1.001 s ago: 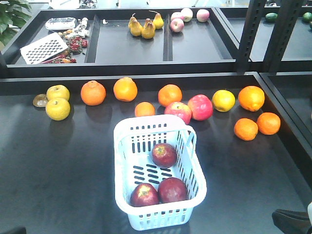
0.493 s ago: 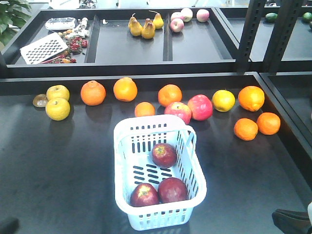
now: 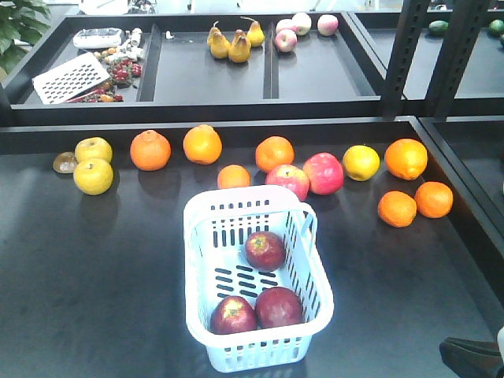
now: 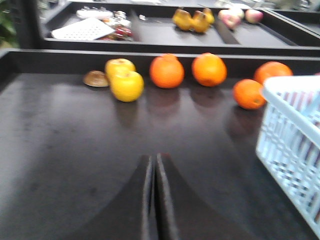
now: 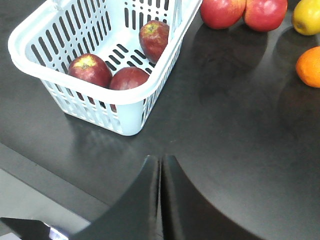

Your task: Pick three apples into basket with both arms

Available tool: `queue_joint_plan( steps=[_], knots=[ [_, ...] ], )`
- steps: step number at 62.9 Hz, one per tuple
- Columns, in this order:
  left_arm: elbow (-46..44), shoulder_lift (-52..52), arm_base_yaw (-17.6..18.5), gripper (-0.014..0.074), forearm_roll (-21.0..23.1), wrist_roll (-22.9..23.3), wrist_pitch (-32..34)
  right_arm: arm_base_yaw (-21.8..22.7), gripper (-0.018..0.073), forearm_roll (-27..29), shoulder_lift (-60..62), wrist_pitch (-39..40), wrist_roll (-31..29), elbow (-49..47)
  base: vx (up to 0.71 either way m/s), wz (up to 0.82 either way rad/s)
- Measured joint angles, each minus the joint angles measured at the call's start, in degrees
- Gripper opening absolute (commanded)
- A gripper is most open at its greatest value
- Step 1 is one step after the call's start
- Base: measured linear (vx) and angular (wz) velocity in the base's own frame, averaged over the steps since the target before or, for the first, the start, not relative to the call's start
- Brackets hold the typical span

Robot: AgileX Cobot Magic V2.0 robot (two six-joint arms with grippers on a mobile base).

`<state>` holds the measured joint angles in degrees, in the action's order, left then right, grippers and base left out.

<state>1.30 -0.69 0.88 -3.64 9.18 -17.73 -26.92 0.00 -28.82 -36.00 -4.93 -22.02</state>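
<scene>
On the dark surface (image 3: 94,268), three apples (image 3: 265,250) lay in the basket (image 3: 315,303), forward-left of the nearer right gripper (image 5: 160,165), both arms' jaws closed, empty.

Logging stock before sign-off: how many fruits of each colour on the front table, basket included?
Dark red apples, in basket: 3
Pink-red apples: 2
Oranges: 7
Yellow fruits: 3
Total: 15
Brown lump at far left, unidentified: not counted
</scene>
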Motion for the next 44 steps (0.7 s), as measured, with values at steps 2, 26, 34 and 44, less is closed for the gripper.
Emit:
queue_joint_plan(
  steps=[2, 26, 34, 44],
  knots=[
    [0.0, 0.0, -0.6, -0.0006, -0.1, 0.0, 0.2, 0.0, -0.0004, 0.0, 0.0, 0.0, 0.0, 0.0, 0.0, 0.0],
    [0.0, 0.0, -2.9, -0.0006, -2.2, 0.0, 6.0, 0.0, -0.0004, 0.0, 0.0, -0.1, 0.0, 0.0, 0.0, 0.0],
    [0.0, 0.0, -4.2, -0.0006, -2.2, 0.5, 6.6, 0.0, -0.0004, 0.0, 0.0, -0.1, 0.0, 0.0, 0.0, 0.0],
    [0.0, 0.0, -5.7, -0.0006, -2.2, 1.2, 7.5, 0.0, -0.0004, 0.0, 0.0, -0.1, 0.0, 0.0, 0.0, 0.0]
  ],
)
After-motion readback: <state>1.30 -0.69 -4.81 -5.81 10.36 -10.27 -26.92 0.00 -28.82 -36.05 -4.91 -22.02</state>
